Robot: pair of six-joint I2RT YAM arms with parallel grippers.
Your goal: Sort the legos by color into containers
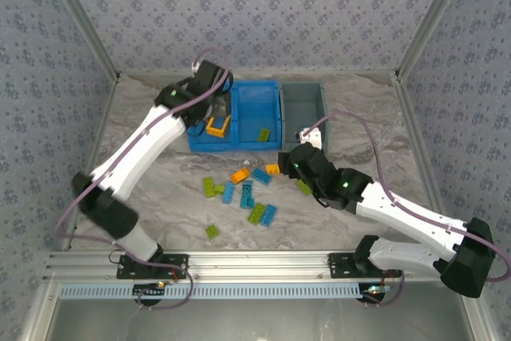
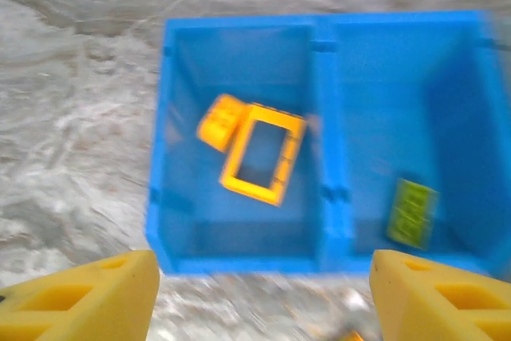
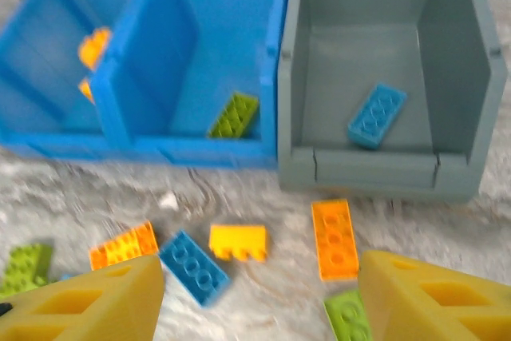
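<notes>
Blue bin (image 2: 239,25), far counter (image 1: 180,201): orange frame (image 2: 231,167) and orange brick (image 2: 219,120) lay in left compartment; lime brick (image 2: 412,213) in right; grey bin (image 3: 375,170) adjoining right held one light blue brick (image 3: 377,115); loose legos (image 1: 243,189) lay nearer; left end effector (image 2: 263,293) released, empty; right end effector (image 3: 259,293) released, empty.

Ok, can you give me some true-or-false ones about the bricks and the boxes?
1. The orange frame lies in the blue bin. True.
2. The green brick shares a compartment with the orange frame. False: it lies in the other compartment, the one next to the grey bin.
3. A light blue brick lies in the grey bin. True.
4. Every brick is already in a bin. False: several loose bricks lie on the table.
</notes>
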